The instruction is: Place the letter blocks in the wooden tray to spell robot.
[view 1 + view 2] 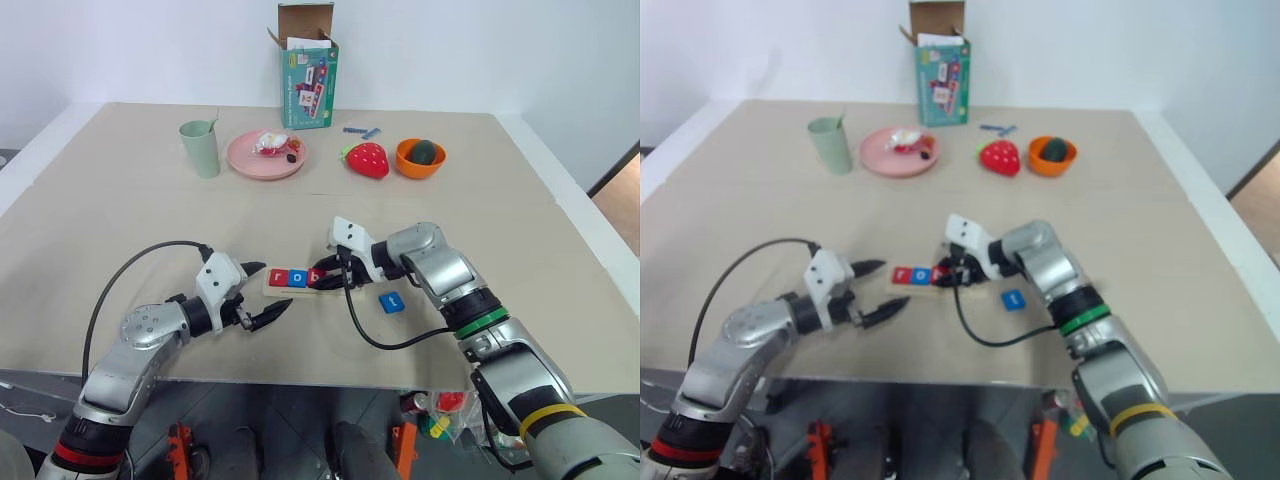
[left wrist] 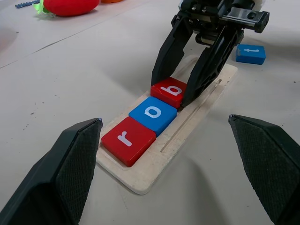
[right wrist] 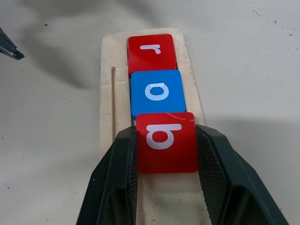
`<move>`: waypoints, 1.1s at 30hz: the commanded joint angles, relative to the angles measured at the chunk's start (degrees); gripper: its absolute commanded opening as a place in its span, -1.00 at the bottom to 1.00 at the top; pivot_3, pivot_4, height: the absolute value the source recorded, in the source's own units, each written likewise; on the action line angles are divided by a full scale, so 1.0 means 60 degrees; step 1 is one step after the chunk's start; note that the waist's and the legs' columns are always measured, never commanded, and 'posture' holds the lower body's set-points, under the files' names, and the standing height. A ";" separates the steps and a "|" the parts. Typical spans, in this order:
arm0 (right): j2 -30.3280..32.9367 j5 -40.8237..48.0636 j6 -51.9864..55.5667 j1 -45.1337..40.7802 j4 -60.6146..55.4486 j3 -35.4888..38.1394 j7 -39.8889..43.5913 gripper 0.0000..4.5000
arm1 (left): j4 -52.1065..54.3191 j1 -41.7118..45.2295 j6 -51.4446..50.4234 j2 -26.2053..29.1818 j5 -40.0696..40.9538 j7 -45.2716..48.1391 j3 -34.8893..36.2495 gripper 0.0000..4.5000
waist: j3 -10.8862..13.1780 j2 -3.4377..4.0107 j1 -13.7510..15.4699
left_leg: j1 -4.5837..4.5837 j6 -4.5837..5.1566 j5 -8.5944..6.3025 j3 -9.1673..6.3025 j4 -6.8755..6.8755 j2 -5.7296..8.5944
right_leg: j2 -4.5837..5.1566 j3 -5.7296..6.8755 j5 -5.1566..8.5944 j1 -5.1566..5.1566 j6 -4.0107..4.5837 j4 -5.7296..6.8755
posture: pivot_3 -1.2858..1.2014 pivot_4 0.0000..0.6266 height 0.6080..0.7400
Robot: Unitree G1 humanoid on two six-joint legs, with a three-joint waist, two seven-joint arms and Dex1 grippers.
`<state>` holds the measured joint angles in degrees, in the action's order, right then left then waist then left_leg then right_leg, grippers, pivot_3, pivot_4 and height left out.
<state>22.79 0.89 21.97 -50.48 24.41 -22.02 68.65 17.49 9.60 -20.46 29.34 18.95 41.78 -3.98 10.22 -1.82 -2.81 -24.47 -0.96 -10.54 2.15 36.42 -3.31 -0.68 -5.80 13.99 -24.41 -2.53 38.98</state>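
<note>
My right gripper (image 3: 166, 178) clamps the red b block (image 3: 166, 142) against the blue o block (image 3: 157, 93); the wooden tray (image 2: 197, 119) lies bare behind my fingers. Left gripper (image 1: 263, 295) spread, empty.

At the far side of the table (image 1: 120, 220) stand a green cup (image 1: 201, 148), a pink plate (image 1: 266, 157), an open teal box (image 1: 308, 82), a toy strawberry (image 1: 367, 159) and an orange bowl (image 1: 420, 159).
</note>
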 commanded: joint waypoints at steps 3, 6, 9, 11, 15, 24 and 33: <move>0.0008 -0.0025 -0.0007 -0.0187 -0.0078 0.0051 0.0118 -0.48 | 0.0312 0.0008 0.0074 0.0058 -0.0028 0.0009 0.0049 1.00 | 0.0000 0.0000 0.0000 | 0.0000 0.0000 0.0000 0.0001 0.0001 0.0000 | 0.0001 -0.0002 -0.0001 0.0000 0.0001 0.0000 | 0.03 -0.52 1.00; 0.0008 0.0007 0.0053 -0.0199 -0.0140 0.0093 0.0118 -0.48 | 0.0276 0.0019 0.0098 0.0056 -0.0056 0.0020 0.0020 1.00 | 0.0000 0.0000 0.0000 | 0.0000 0.0000 0.0000 0.0002 0.0001 0.0000 | 0.0001 -0.0002 -0.0001 0.0000 0.0000 0.0000 | 0.03 -0.52 1.00; 0.0005 0.0041 0.0114 -0.0235 -0.0177 0.0117 0.0139 -0.48 | 0.0244 0.0057 0.0106 0.0031 -0.0081 0.0021 -0.0038 1.00 | 0.0000 0.0000 0.0000 | 0.0000 0.0000 0.0000 0.0001 0.0001 -0.0001 | 0.0000 0.0000 -0.0001 0.0000 0.0000 0.0000 | 0.03 -0.52 1.00; -0.0008 0.0065 0.0216 -0.0243 -0.0171 0.0131 0.0138 -0.48 | 0.0239 0.0071 0.0111 0.0019 -0.0094 0.0025 -0.0064 1.00 | 0.0000 0.0000 0.0000 | 0.0000 0.0000 0.0000 0.0001 0.0001 -0.0001 | 0.0000 0.0000 -0.0001 0.0000 0.0000 0.0000 | 0.03 -0.52 1.00; -0.0033 0.0054 0.0189 -0.0248 -0.0037 0.0163 0.0094 0.29 | 0.0236 0.0090 0.0118 0.0017 -0.0112 0.0040 -0.0095 1.00 | 0.0000 0.0000 0.0000 | 0.0000 0.0000 0.0000 0.0002 0.0001 -0.0001 | 0.0001 -0.0001 -0.0001 0.0000 0.0001 0.0000 | 0.03 -0.52 1.00; 0.0073 0.0475 0.0599 -0.0325 -0.0739 0.0700 -0.0093 0.99 | 0.0304 0.0004 0.0139 0.0101 -0.0164 0.0098 -0.0102 1.00 | 0.0001 0.0001 0.0002 | -0.0007 -0.0001 0.0000 0.0002 -0.0004 0.0000 | 0.0001 -0.0001 0.0007 -0.0007 0.0000 0.0000 | 0.03 -0.52 1.00; 0.0792 0.1436 0.3272 0.0655 -0.3364 0.4480 -0.3650 0.99 | 0.1233 0.0076 -0.0356 0.0390 0.0319 0.0869 -0.0491 1.00 | -0.0004 -0.0006 0.0057 | -0.0063 -0.0001 0.0000 -0.0007 -0.0004 0.0009 | 0.0012 0.0003 0.0008 -0.0060 -0.0003 0.0000 | 0.03 -0.52 1.00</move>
<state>26.52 9.75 39.80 -49.03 9.14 -1.08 53.78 21.42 9.67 -21.81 30.71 19.53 45.81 -6.74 10.20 -1.85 -2.46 -24.97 -0.97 -10.54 2.07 36.40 -3.24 -0.60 -5.76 14.04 -24.86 -2.55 38.97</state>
